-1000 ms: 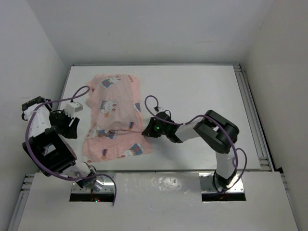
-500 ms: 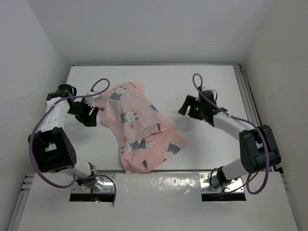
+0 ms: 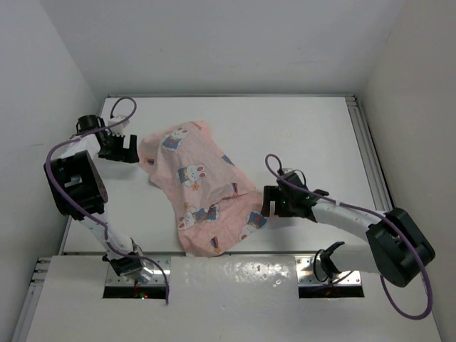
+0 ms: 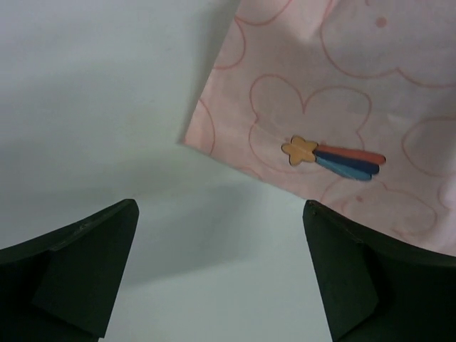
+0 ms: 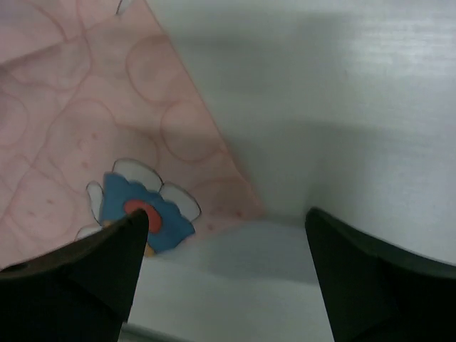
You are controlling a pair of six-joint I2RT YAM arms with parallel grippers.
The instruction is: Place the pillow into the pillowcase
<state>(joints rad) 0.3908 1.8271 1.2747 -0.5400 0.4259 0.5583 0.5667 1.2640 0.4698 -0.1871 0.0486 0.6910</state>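
The pink rabbit-print pillowcase [image 3: 203, 187] lies flat and slanted across the table, from back left to front right. The pillow shows in no view. My left gripper [image 3: 121, 151] sits just left of the pillowcase's back-left corner, open. In the left wrist view that corner of the pillowcase [image 4: 313, 100] lies ahead of the left gripper [image 4: 221, 246], with only bare table between the fingers. My right gripper [image 3: 265, 201] is open beside the front-right corner. In the right wrist view the right gripper [image 5: 224, 246] holds nothing, and the pillowcase [image 5: 107, 128] lies just ahead of it.
White walls close in the table [image 3: 299, 135] on the left, back and right. A metal rail [image 3: 372, 164] runs along the right edge. Purple cables [image 3: 274, 165] loop off both arms. The white cover [image 3: 235, 299] over the arm bases spans the near edge.
A second ago the pillowcase lay straight; now it lies slanted. Both grippers have opened wide. The left one pulled back to the back-left corner, and the right one swung to the front-right corner.
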